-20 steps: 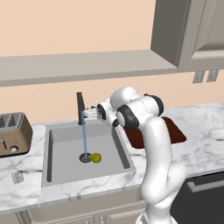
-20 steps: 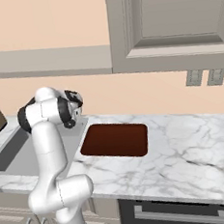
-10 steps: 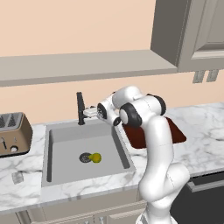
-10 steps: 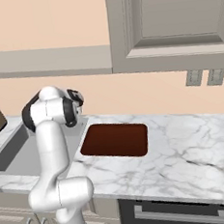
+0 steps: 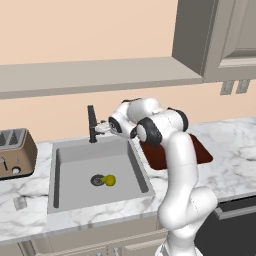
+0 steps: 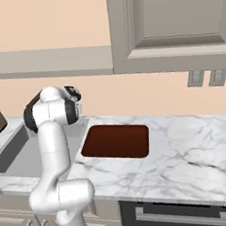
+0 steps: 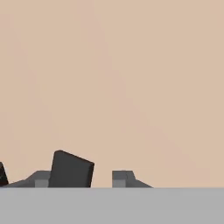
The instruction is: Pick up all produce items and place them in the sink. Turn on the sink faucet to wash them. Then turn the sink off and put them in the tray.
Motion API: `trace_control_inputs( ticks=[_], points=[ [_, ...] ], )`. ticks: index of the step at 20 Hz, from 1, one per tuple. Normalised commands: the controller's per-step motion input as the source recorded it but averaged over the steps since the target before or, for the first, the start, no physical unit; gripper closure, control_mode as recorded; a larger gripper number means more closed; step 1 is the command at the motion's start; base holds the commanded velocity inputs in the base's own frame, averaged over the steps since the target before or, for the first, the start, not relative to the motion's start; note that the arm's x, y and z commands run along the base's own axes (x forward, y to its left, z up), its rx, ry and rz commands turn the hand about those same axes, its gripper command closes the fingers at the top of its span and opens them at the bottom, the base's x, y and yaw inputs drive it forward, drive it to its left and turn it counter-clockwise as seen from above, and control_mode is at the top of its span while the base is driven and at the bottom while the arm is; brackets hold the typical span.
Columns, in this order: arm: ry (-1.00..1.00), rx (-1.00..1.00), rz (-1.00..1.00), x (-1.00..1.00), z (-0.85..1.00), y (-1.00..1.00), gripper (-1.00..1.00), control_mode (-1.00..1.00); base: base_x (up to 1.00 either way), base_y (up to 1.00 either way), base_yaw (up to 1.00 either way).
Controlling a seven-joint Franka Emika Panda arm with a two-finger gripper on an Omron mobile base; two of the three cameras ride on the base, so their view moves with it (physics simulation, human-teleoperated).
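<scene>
White marble counter [image 5: 230, 132] runs beneath a peach wall and grey upper cabinets [image 6: 175, 23], with a long grey shelf [image 5: 90, 75] on the wall above the sink. Down in the grey sink [image 5: 65, 190], the small yellow fruit [image 5: 110, 180] lies on the basin floor, touching the right side of the round dark drain [image 5: 97, 180]. No water shows in the basin. At the back rim of the sink stands the black faucet [image 5: 92, 123], upright. The gripper [image 5: 102, 128] reaches in from the right, level with the faucet's lower half, its tip just beside or touching the faucet; contact cannot be told from this angle. Its jaws are apart, and a black part of the faucet can be seen between them. In the hand view the dark finger tips [image 7: 72, 169] rise against plain peach wall.

Right of the sink, the dark red-brown tray [image 6: 116, 141] lies flat on the counter with nothing on it, partly hidden by the arm in the left base view. A brown toaster [image 5: 15, 152] stands on the counter left of the sink. Two wall outlets [image 6: 207, 78] sit on the wall under the cabinets. Below the counter at the right is a dark oven front with a bar handle [image 6: 178, 211].
</scene>
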Motion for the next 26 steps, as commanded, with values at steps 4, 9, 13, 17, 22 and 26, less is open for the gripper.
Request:
trace_control_inputs(
  ticks=[4, 9, 13, 17, 22, 26],
  points=[
    [-0.02, -0.10, 0.07, -0.01, 0.08, 0.74, 1.00, -1.00, 0.00, 0.00, 0.00],
    [-0.06, -0.08, 0.02, -0.09, 0.03, 0.34, -1.00, -1.00, 0.00, 0.00, 0.00],
    [-0.15, 0.00, 0.06, -0.25, 0.10, -0.03, -1.00, -1.00, 0.00, 0.00, 0.00],
    [-0.14, 0.00, 0.06, -0.36, 0.20, -0.06, -1.00, -1.00, 0.00, 0.00, 0.00],
    [-0.05, -0.01, 0.05, -0.37, 0.25, -0.09, -1.00, -1.00, 0.00, 0.00, 0.00],
    [-0.01, -0.05, 0.04, -0.45, 0.36, -0.10, -1.00, -1.00, 0.00, 0.00, 0.00]
  ],
)
